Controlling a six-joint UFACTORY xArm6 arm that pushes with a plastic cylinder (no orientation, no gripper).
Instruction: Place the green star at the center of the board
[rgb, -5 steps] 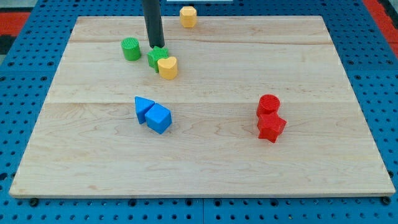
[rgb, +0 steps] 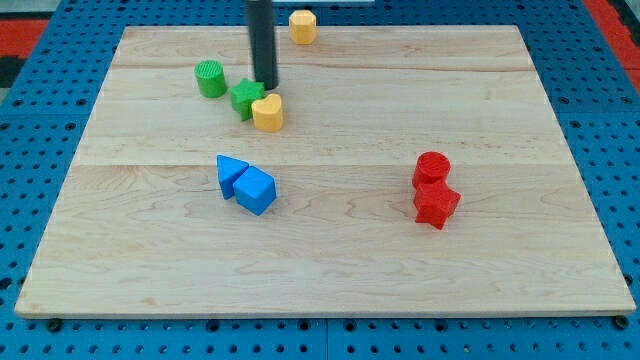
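The green star (rgb: 245, 98) lies in the upper left part of the wooden board (rgb: 330, 250), touching a yellow heart-like block (rgb: 268, 112) at its lower right. My tip (rgb: 266, 86) stands just to the upper right of the green star, right above the yellow block, close to both. A green cylinder (rgb: 210, 78) stands a little to the left of the star.
A second yellow block (rgb: 302, 26) sits at the board's top edge. A blue triangle (rgb: 230, 173) and a blue cube-like block (rgb: 255, 190) touch left of centre. A red cylinder (rgb: 432, 168) and a red star-like block (rgb: 436, 204) touch at the right.
My tip has moved to the right and slightly down, from the star's top to its upper right. The green star has shifted a little to the left.
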